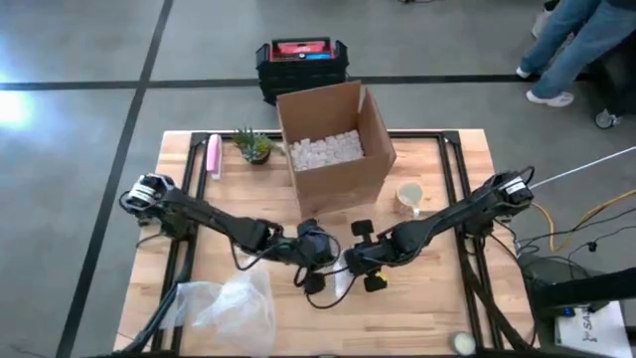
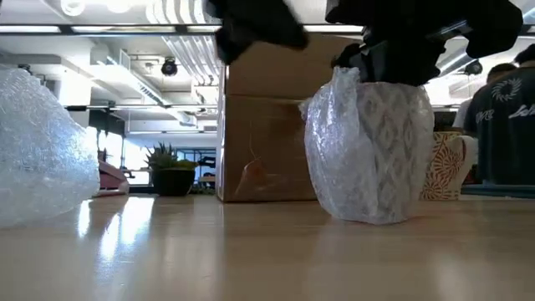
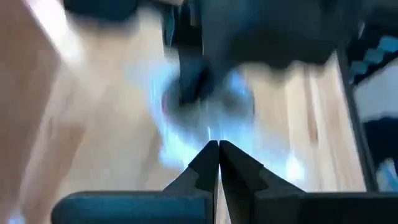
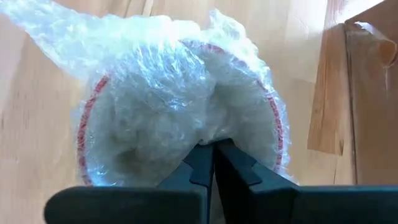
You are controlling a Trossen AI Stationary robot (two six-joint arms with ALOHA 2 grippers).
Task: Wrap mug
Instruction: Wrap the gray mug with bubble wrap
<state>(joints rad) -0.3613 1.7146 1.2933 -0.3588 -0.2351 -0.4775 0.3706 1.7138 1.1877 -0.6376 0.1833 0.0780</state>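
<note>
both grippers meet over a bubble-wrapped mug

while the wooden table [image 1: 437, 308] carries everything, the largest thing on it is the open cardboard box [image 1: 333, 149] holding white packing pieces, standing beyond both grippers toward the far edge. next in size, a loose heap of bubble wrap [image 1: 231, 303] lies near the front edge, on the left arm's side and nearer the camera than the left gripper.

both dark arms reach in from the table's sides and meet at the middle front. the wrapped mug [image 2: 372, 155] stands upright on the wood directly under the right gripper [image 4: 213, 149], bubble wrap pulled up over its mouth; a red rim shows through the plastic. that gripper's fingers are pressed together into the bunched wrap at the mug's top, pinching it. the left gripper [image 3: 218, 147] sits just beside the mug, its fingertips touching each other with nothing visibly between them; its view is blurred.

a second, patterned mug [image 1: 408, 197] stands beside the box, beyond the right gripper. a small potted plant [image 1: 254, 146] and a pink object [image 1: 213, 155] sit at the far-left corner, well apart from both grippers.
</note>
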